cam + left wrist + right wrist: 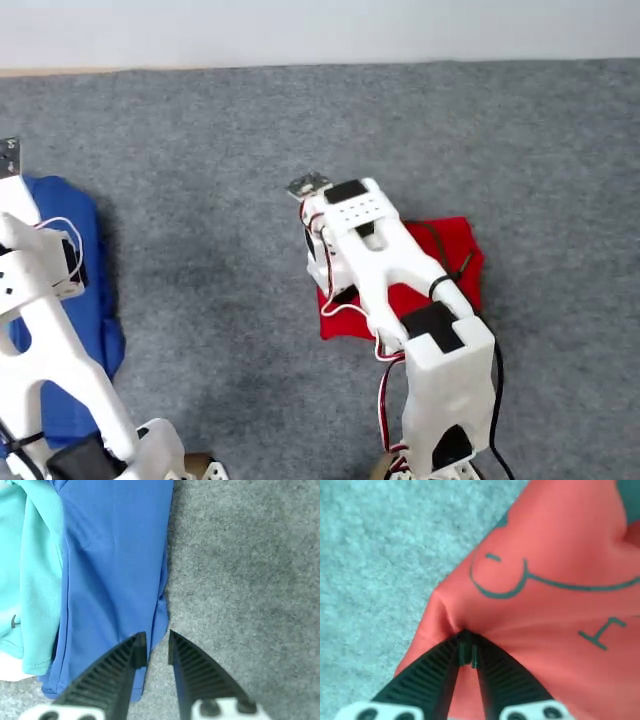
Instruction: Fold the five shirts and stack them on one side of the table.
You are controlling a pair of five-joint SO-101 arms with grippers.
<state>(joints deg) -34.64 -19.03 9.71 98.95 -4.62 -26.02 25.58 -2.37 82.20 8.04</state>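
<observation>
Two arms are at the grey felt-like table [200,150], each sitting over its own shirt. The right arm [400,290] is out over the middle of the table, on top of the red shirt [455,250], which lies bunched into a rough rectangle and mostly tucked under the arm in the high view.

From the wrist cam, the right gripper [468,647] is clamped down on a pinch of that red fabric near its edge. The cloth puckers into little creases right where the black ribbed fingers [425,672] meet, and some dark line print on the shirt sits just beyond the pinch.

The left arm [50,340] is over at the left side of the table, above the blue shirt [85,250]. The left gripper [152,647] has its jaws parted by a narrow gap with nothing clamped in them, hanging right over the blue shirt's edge where it meets bare table.

A teal shirt [30,570] lies against the blue one on the side away from the bare table, and a bit of white fabric [10,672] peeks out by the teal shirt's hem.
</observation>
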